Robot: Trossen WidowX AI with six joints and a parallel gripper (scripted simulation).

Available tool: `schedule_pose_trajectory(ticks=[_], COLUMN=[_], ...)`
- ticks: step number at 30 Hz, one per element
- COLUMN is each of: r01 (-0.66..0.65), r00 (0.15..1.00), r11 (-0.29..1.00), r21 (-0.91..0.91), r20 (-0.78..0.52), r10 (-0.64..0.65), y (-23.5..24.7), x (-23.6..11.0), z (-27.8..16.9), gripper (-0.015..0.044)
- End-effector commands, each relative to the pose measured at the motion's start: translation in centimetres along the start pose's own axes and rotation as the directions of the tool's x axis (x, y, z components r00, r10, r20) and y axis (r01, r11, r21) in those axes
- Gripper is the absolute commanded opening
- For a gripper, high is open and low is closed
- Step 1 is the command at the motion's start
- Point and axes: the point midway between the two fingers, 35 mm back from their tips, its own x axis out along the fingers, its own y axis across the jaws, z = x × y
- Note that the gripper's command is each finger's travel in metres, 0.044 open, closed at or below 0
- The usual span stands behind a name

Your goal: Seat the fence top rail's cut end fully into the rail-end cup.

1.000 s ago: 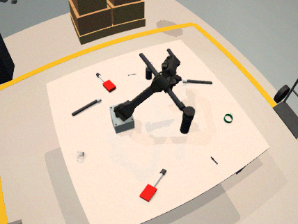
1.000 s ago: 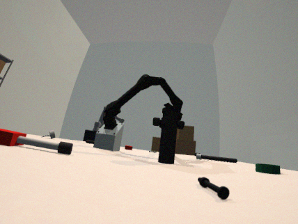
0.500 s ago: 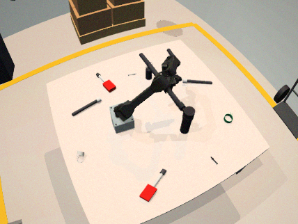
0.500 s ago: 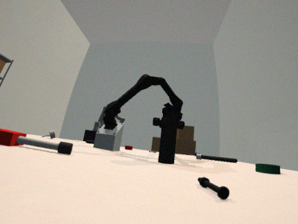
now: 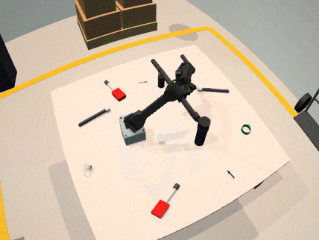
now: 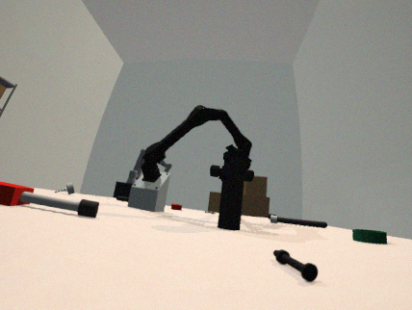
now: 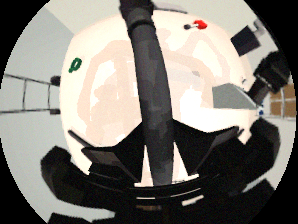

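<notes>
Hand clamped on the dark top rail at frame centre in the wrist view, rail running from there toward the big post standing right of centre on the tabletop.

I stand in a warehouse-style work bay: yellow floor tape borders my pale counter, stacked cardboard cartons on a pallet wait behind it, a wheeled cart sits at the edge, and red-handled tools lie scattered around me under bare grey walls.
</notes>
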Motion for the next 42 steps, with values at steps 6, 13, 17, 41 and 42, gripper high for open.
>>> schedule_pose_trajectory(ticks=[6,13,17,41,42], r01=[-0.008,0.003,0.003,0.003,0.003], r00=[1.000,1.000,1.000,1.000,1.000], r11=[1.000,1.000,1.000,1.000,1.000], r21=[-0.002,-0.001,-0.001,-0.001,-0.001], r20=[0.013,-0.002,-0.002,-0.003,-0.003], r10=[0.008,-0.003,-0.003,-0.003,-0.003], y=[0.3,0.0,0.0,0.3,0.3], x=[-0.6,0.0,-0.1,-1.0,-1.0], z=[1.4,0.0,0.0,-1.1,-1.2], gripper=[0.0000,0.0000,0.0000,0.0000,0.0000])
